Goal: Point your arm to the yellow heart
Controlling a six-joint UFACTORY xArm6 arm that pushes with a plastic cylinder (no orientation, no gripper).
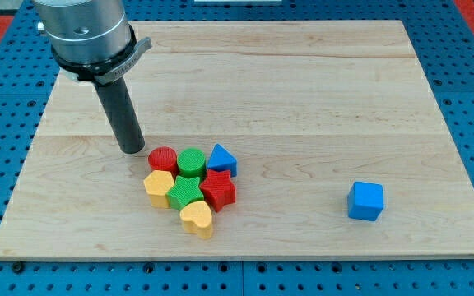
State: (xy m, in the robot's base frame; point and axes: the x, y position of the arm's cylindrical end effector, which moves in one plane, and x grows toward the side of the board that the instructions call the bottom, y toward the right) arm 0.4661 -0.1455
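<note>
The yellow heart (197, 218) lies at the bottom of a tight cluster of blocks left of the board's middle. My tip (132, 151) rests on the board up and to the left of the cluster, just left of the red cylinder (163, 159). The tip is well apart from the heart, with another yellow block (158, 187) lying between them. The tip touches no block.
The cluster also holds a green cylinder (191, 162), a blue triangle (221, 159), a red star (218, 189) and a green block (184, 195). A blue cube (365, 201) sits alone at the right. The wooden board (319, 90) lies on a blue pegboard.
</note>
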